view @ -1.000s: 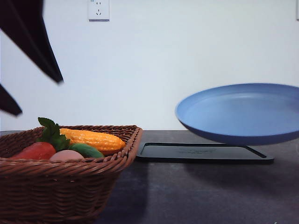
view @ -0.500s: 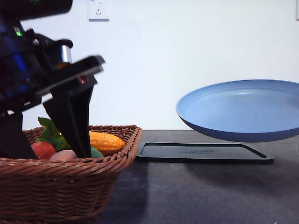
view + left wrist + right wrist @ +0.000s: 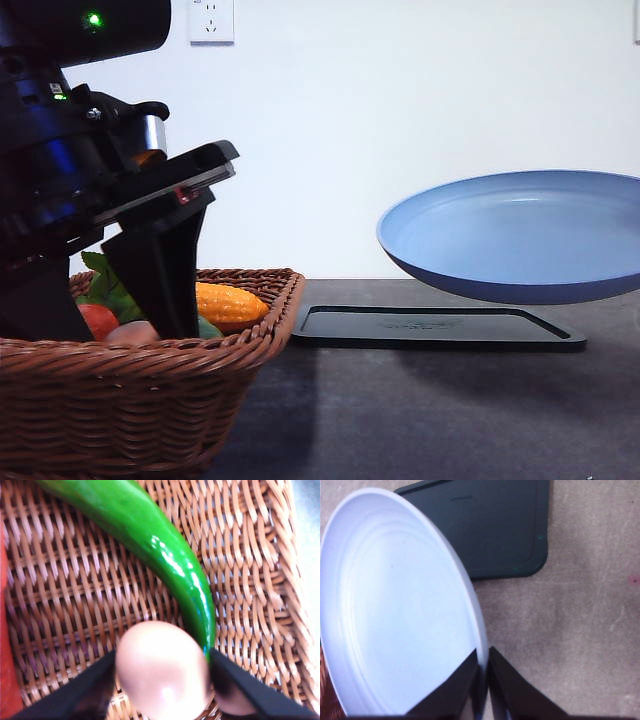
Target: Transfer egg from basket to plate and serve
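Looking forward over a dark grey table (image 3: 420, 420) toward a plain white wall (image 3: 400, 120) with a power socket (image 3: 211, 20) high up. Left gripper (image 3: 100, 325) reaching down into the wicker basket (image 3: 130, 400) at the near left, black fingers (image 3: 160, 275) dipped among the produce; a sliver of the pinkish egg (image 3: 133, 332) peeking over the rim between them, a red tomato (image 3: 97, 318) with green leaves (image 3: 105, 285) behind, yellow corn (image 3: 230, 303) toward the far side. Blue plate (image 3: 515, 235) held aloft on the right, tilted slightly, well above a flat black tray (image 3: 435, 327) lying on the table just beside the basket.

Seen from the left wrist: egg (image 3: 162, 670) sitting on the woven basket floor (image 3: 90, 580), a black finger (image 3: 75, 692) close on each side, jaws partly open and straddling it; full contact cannot be told, so not clearly gripped. Glossy green pepper (image 3: 165, 555) running alongside, touching the egg's flank. Strip of red at the edge.

Seen from the right wrist: right gripper (image 3: 484, 677) pinched tight on the plate rim (image 3: 475, 625), one finger on each face. Plate (image 3: 395, 610) bare and pale blue, hanging over the speckled grey-brown tabletop (image 3: 580, 620); black tray (image 3: 495, 525) lying flat beyond, rounded corner showing.
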`<action>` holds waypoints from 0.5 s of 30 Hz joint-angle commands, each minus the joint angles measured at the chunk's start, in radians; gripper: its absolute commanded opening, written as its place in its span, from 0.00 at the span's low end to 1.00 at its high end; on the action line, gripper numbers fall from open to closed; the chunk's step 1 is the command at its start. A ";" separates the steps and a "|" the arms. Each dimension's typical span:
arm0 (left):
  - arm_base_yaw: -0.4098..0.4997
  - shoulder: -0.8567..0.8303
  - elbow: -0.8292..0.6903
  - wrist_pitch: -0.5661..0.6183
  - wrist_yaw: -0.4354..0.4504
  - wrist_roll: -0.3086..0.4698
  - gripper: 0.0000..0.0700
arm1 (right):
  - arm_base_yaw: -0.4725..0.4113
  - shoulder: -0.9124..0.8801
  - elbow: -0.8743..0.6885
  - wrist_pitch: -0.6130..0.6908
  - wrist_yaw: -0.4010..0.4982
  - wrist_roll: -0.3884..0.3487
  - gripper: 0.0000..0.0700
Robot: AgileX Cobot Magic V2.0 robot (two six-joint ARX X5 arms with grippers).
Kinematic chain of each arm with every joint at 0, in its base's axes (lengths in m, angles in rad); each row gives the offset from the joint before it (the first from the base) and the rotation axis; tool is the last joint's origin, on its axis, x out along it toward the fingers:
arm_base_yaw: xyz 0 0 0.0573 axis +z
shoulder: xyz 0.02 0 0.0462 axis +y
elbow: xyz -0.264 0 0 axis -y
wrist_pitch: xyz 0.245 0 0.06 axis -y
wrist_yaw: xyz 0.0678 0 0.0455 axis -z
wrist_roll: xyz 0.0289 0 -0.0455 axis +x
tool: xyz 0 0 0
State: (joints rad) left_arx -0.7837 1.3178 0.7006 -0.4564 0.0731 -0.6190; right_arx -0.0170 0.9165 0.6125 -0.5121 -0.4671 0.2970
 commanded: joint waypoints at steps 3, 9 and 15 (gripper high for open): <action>-0.010 0.017 0.013 -0.003 -0.003 0.034 0.34 | -0.002 0.003 0.009 0.013 -0.003 0.018 0.00; -0.009 0.010 0.013 -0.012 -0.025 0.081 0.26 | -0.002 0.003 0.009 0.014 -0.004 0.025 0.00; -0.008 -0.074 0.056 -0.055 -0.086 0.121 0.26 | -0.001 0.003 0.011 0.004 -0.026 0.053 0.00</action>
State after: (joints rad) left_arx -0.7830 1.2566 0.7187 -0.5274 -0.0076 -0.5305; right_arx -0.0177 0.9165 0.6125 -0.5153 -0.4789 0.3239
